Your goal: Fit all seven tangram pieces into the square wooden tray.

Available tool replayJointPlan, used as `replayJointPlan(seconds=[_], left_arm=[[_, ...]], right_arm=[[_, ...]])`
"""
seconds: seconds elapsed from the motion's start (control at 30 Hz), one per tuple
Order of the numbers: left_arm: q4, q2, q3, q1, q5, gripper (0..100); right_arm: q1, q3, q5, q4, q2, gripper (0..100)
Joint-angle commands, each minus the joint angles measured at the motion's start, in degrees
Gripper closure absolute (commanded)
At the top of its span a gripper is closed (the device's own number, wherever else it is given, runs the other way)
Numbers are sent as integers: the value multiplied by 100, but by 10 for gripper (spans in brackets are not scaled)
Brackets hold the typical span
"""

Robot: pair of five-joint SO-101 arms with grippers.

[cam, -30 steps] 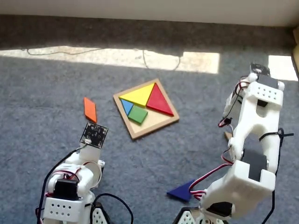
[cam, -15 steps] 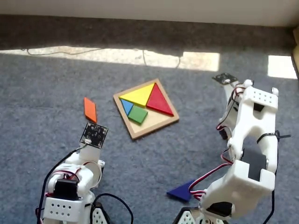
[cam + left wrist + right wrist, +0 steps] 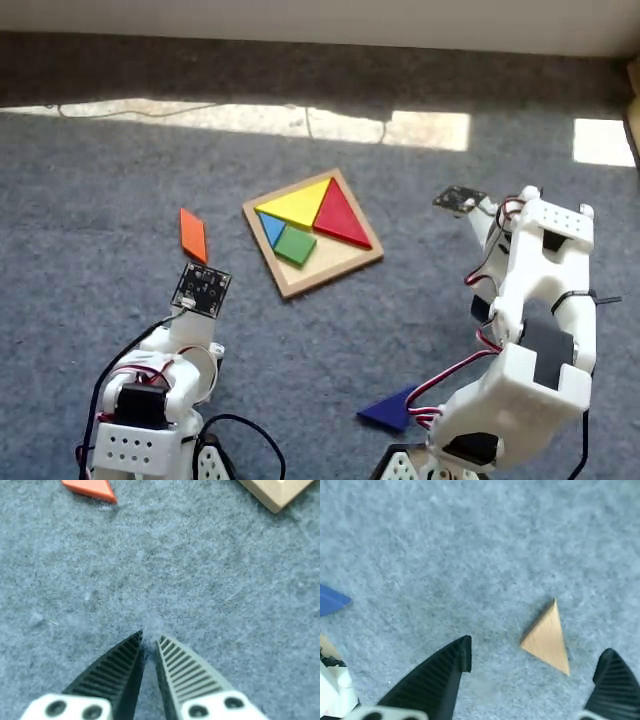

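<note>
Lying within right end effector (image 3: 537, 647): tan triangle (image 3: 547, 639)

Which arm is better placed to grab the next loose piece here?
Right. The right gripper hangs open over the tan triangle, which lies between its fingers in the right wrist view. The left gripper is shut over carpet, with the orange parallelogram farther off.

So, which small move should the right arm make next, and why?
Probably lower the right pincer onto the tan triangle and close it: the jaws stand open, the triangle lies on the carpet between them, ungripped, and the wooden tray has bare room.
</note>
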State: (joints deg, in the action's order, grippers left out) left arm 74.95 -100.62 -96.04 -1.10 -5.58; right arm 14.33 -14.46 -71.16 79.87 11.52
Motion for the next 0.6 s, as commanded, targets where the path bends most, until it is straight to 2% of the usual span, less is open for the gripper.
replayJointPlan(seconds=[0.0, 0.17, 0.37, 0.57], left_arm=[[-9, -119, -119, -75, 53, 994], [-9, -119, -119, -75, 53, 994], [-9, -119, -119, -75, 53, 994], [-9, -119, -119, -75, 53, 994]], right_arm=[[119, -171, -79, -585, 215, 631], [277, -171, -105, -743, 875, 642], [426, -171, -123, -743, 971, 787], [435, -171, -123, -734, 971, 792]])
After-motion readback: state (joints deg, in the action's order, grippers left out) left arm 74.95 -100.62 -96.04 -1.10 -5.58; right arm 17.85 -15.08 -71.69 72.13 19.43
